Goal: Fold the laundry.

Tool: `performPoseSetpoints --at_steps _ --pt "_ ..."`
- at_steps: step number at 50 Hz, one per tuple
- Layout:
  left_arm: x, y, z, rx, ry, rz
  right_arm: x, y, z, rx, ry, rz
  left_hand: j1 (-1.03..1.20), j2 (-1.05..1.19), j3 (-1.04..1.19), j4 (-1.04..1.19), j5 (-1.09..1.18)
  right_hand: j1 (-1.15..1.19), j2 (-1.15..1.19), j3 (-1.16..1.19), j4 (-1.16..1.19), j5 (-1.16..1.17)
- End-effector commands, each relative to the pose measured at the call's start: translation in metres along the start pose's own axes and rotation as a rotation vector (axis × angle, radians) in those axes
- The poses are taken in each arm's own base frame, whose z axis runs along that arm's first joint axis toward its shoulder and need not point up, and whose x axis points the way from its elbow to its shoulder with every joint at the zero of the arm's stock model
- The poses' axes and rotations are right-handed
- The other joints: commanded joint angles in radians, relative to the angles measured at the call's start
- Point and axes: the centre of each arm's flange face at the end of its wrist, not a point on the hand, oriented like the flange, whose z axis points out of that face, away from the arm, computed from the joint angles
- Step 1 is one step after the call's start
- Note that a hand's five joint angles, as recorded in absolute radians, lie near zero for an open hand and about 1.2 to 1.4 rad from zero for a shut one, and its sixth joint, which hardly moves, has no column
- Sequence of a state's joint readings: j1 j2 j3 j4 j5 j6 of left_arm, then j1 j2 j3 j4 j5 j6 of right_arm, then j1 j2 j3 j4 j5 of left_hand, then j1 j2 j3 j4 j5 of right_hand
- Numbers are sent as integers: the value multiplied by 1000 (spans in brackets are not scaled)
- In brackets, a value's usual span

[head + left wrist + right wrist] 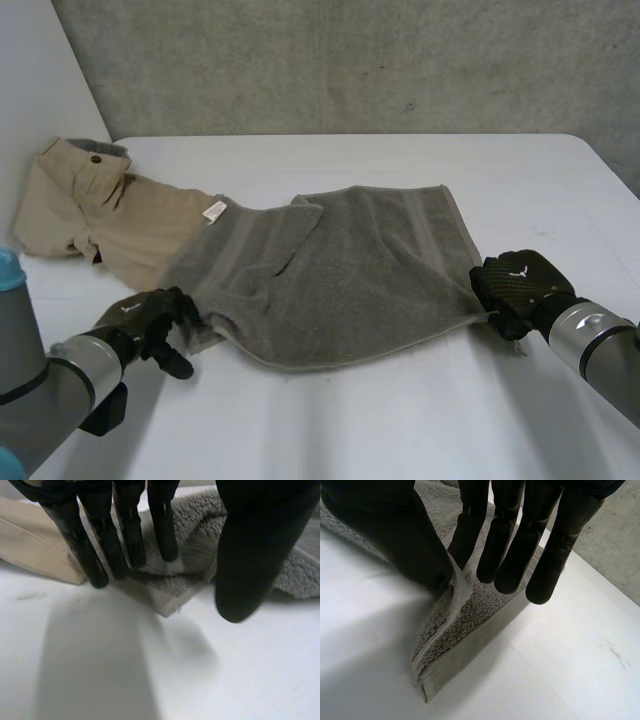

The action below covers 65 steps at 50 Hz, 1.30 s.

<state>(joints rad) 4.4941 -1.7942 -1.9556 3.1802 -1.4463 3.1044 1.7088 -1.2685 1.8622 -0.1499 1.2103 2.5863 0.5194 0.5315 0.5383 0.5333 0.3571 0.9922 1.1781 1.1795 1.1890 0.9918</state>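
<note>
Closest in the head view is the left arm [50,385], whose left hand [148,318] reaches the near left corner of the grey towel [340,280]. That towel lies spread and rumpled across the middle of the white table [400,420], one far corner flopped over onto itself. At the towel's near right corner sits the right hand [520,285]. Khaki trousers [90,210], waistband button showing, lie partly under the towel's far left side, with a white label [214,211] just beside the towel's edge.

Left wrist view: the left hand [255,545] has its fingers [127,530] straight, their tips down at the towel [197,520] close to its corner, while the thumb [245,580] stands apart from them and grips nothing. The trousers [30,545] lie just beyond that corner, and bare table [200,680] runs out from the towel.

Right wrist view: the right hand [385,525] pinches a raised ridge of the towel [465,615] between its thumb and nearest finger, close to the corner. Its other fingers [510,535] hang straight over the towel's edge, and the table [570,655] lies on both sides of it.
</note>
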Motion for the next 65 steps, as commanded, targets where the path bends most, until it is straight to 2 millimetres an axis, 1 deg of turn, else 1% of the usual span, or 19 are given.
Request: performPoseSetpoints --at_steps 1,5,12,16,20,27,31,36,41,46,51,54,55,59,62,63,65 --pt "10 0 31 -10 39 28 -1 1 -1 -4 -3 2 -106 -118 -125 -120 -118 404 218 217 207 230" --pt "19 -8 44 22 61 50 -2 2 -1 -8 -5 4 -185 -198 -204 -199 -198 404 218 217 207 230" --pt "31 -26 61 111 70 80 -4 3 -2 -10 -11 0 -180 -192 -199 -194 -192 404 218 217 207 230" --pt "34 -31 70 135 78 86 -5 3 -2 -12 -14 -7 -165 -177 -184 -179 -177 404 218 217 207 230" --pt "38 -30 79 137 87 90 -6 4 -2 -16 -16 -7 -139 -151 -158 -153 -151 404 218 217 207 230" --pt "47 -32 89 155 110 103 -7 5 -2 -18 -19 -8 -74 -86 -93 -88 -86 404 218 217 207 230" --pt "52 -39 98 195 121 108 -8 8 -1 -28 -26 -3 -4 -16 -23 -18 -16 404 218 217 207 230" --pt "55 -46 107 235 129 119 -9 10 -1 -33 -29 -1 8 -4 -11 -6 -4 404 218 217 207 230" --pt "60 -47 116 268 135 171 -9 10 -1 -33 -29 -1 17 5 -2 3 5 404 218 217 207 230" --pt "61 -46 127 289 126 229 -9 10 -1 -32 -28 -2 46 34 27 32 34 404 218 217 207 230" --pt "62 -46 135 294 126 238 -9 10 0 -32 -28 -2 193 181 174 179 181 404 218 217 207 230" --pt "62 -46 139 302 127 241 -9 10 0 -33 -29 -1 331 319 312 317 319 404 218 217 207 230" --pt "62 -46 141 306 127 244 -9 10 0 -35 -30 0 439 427 420 425 427 404 218 217 207 230" --pt "62 -48 142 319 124 264 -9 12 1 -39 -31 2 677 665 658 663 665 404 218 217 207 230" --pt "62 -49 141 324 117 290 -9 11 1 -38 -30 1 783 771 764 769 771 404 218 217 207 230" --pt "62 -48 140 321 115 312 -8 11 1 -36 -29 1 873 861 855 859 861 404 218 217 207 230" --pt "61 -48 139 322 108 333 -8 11 1 -36 -29 1 877 865 858 863 865 404 218 217 207 230"
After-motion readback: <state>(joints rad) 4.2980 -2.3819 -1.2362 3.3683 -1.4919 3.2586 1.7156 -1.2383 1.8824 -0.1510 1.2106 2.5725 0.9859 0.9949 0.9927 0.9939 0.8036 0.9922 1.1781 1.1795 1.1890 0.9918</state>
